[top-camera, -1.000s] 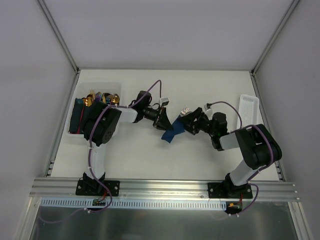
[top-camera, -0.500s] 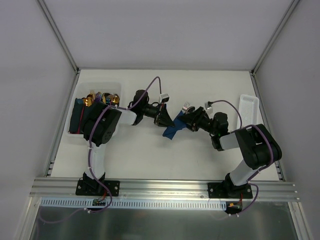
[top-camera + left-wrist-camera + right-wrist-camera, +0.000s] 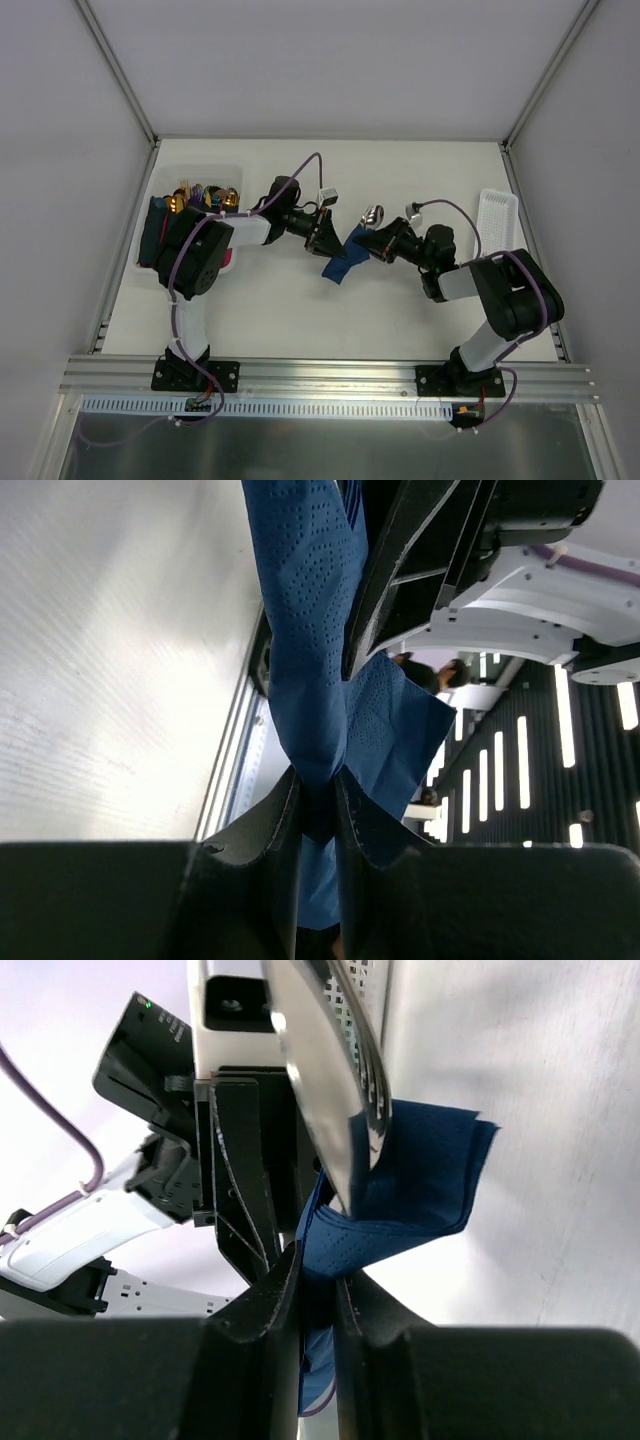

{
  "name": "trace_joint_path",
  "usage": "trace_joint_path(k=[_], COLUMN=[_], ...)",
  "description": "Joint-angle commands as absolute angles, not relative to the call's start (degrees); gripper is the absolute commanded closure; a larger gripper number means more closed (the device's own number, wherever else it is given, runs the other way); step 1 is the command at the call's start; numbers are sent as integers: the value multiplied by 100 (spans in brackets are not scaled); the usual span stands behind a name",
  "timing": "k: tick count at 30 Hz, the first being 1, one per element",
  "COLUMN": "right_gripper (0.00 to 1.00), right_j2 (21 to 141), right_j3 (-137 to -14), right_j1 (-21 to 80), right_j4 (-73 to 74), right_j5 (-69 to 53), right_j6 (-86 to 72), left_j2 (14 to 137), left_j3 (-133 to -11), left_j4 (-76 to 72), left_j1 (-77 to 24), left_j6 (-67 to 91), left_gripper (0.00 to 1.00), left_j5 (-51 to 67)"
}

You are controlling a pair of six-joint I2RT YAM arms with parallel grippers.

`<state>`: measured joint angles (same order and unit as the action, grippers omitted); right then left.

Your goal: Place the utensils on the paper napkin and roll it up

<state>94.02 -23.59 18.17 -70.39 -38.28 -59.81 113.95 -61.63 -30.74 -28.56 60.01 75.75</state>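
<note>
Napkin point(image 3: 345, 258) is pinched, bunched, above the middle of the surface point(image 3: 300, 310). Utensils point(image 3: 325, 1090) are seen poking from its fold. Left end effector point(image 3: 318, 780) is closed on the napkin, and so is the right end effector point(image 3: 318, 1265). Risk judged: opposed pulling could tear the thin paper, or the utensils could slip out.

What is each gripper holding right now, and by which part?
Both pinch the dark navy-blue paper napkin: left gripper on a bunched end, right gripper on the fold near the shiny silver utensils.
</note>
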Motion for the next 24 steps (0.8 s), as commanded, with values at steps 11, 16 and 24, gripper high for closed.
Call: trace_joint_path(k=[11, 16, 24], right_gripper=[100, 100, 100], right_j2=[8227, 7761, 7462], right_j3=[-2707, -3102, -3410], right_j1=[1907, 1960, 1978], right_j4=[-6988, -6153, -5617], right_j5=[-3920, -3999, -4087], right_j6=[-5810, -5380, -5221], left_j2=[10354, 10169, 10029], left_j3=[-7049, -7005, -6891], left_j4=[-26, 123, 132], left_j1=[-2962, -3076, -3103], left_j6=[3147, 3050, 2944], left_gripper=[58, 54, 58], left_j5=[7716, 7893, 7725])
